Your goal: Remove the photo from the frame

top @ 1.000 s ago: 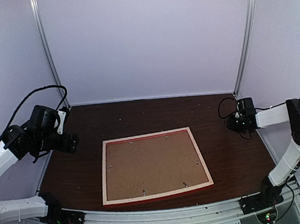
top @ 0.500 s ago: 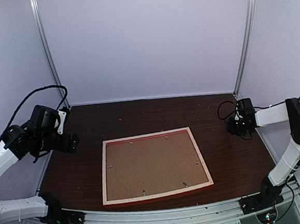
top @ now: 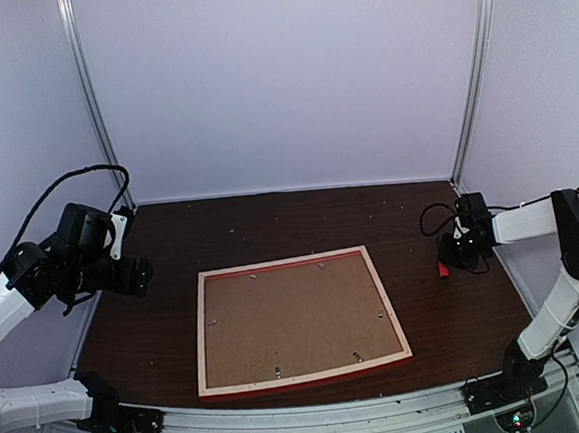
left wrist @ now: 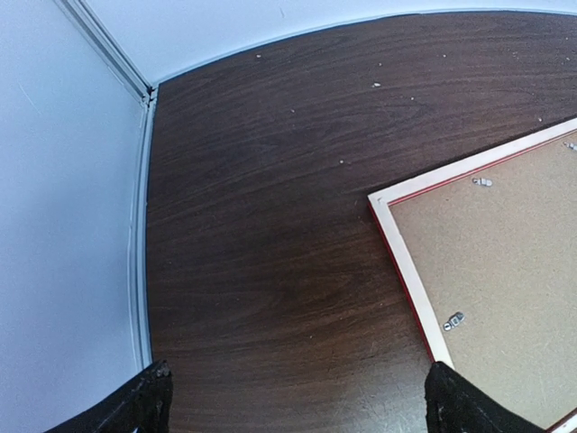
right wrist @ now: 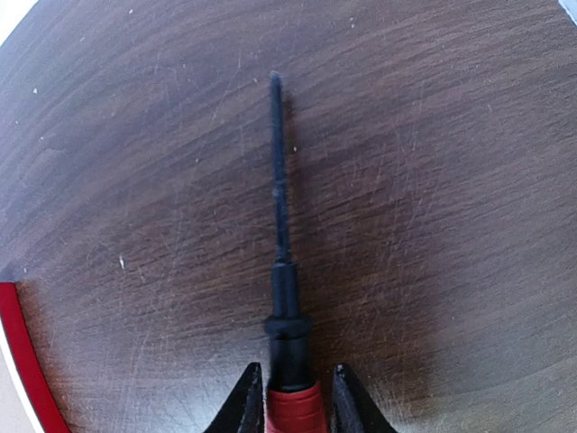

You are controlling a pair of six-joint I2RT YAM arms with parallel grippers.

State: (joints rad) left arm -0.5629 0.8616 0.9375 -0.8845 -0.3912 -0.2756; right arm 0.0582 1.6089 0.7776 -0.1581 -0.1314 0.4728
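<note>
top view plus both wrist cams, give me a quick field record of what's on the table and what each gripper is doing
frame: flat on the table, back side up
backing board: seated in the frame, small metal clips along its edges
photo: not visible
left gripper: open, empty, above bare table left of the frame
right gripper: a finger on either side of the screwdriver's red handle, grip unclear
screwdriver: black shaft pointing away from the gripper, right of the frame
</note>
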